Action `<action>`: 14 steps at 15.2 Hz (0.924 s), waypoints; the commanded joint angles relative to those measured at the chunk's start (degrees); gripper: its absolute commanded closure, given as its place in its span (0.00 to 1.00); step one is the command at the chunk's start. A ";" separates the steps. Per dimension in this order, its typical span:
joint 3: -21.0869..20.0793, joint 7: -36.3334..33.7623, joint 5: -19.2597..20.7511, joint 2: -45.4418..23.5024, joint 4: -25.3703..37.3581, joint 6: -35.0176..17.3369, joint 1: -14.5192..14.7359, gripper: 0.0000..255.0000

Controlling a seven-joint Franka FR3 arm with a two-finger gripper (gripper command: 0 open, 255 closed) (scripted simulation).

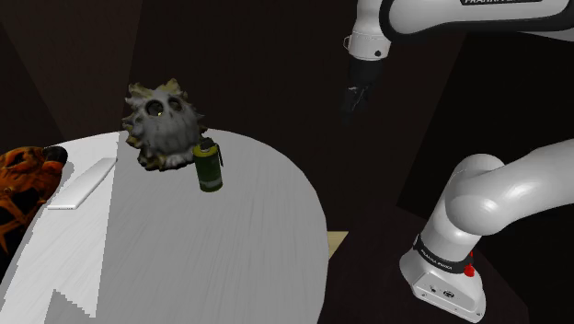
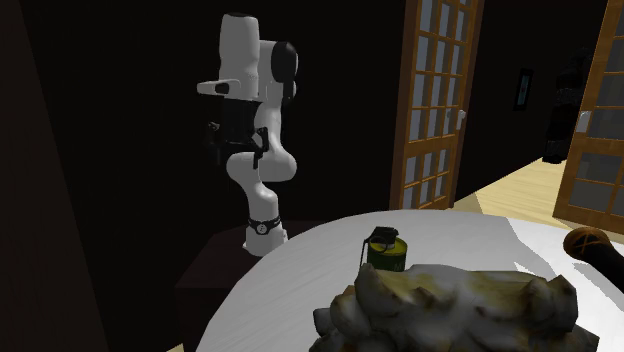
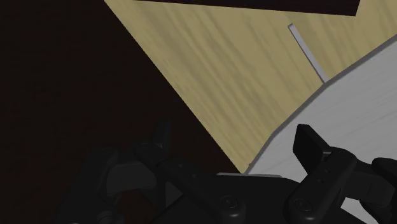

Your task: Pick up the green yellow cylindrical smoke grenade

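One smoke grenade [image 1: 209,166] stands upright on the one round table [image 1: 230,258]. It is an olive-green cylinder with a yellow band and a dark lever top, and in the second exterior view [image 2: 385,250] it stands a little in from the table's edge. Three other things share the tabletop. One spiky grey furry figure [image 1: 164,126] with round eye holes sits just beside the grenade, on the shoulder view's left and slightly behind it. One flat white slab [image 1: 83,182] lies farther off on that same side, and one orange-and-black object [image 1: 23,179] lies beyond the slab at the table's rim. The single arm [image 1: 497,198] arches high, and its black gripper [image 1: 354,99] hangs in the air well apart from the grenade, on the shoulder view's right, past the table's edge. In the wrist view the gripper [image 3: 235,133] has its two fingers [image 3: 312,146] standing wide apart with nothing between them, over light wood floor [image 3: 222,76] and the table's curved rim. The tabletop is pale grey-white with a faint brushed grain. Behind the grenade in the second exterior view are two wood-framed doors [image 2: 435,100] with pale panes, the same light floor and dark walls.
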State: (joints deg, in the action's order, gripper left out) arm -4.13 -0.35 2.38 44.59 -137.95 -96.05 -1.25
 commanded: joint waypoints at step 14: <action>-14.00 -17.11 -2.64 -22.64 15.75 -5.89 1.72 0.00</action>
State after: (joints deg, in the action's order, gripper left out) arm -16.92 -15.79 -0.35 23.94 -123.66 -101.53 0.35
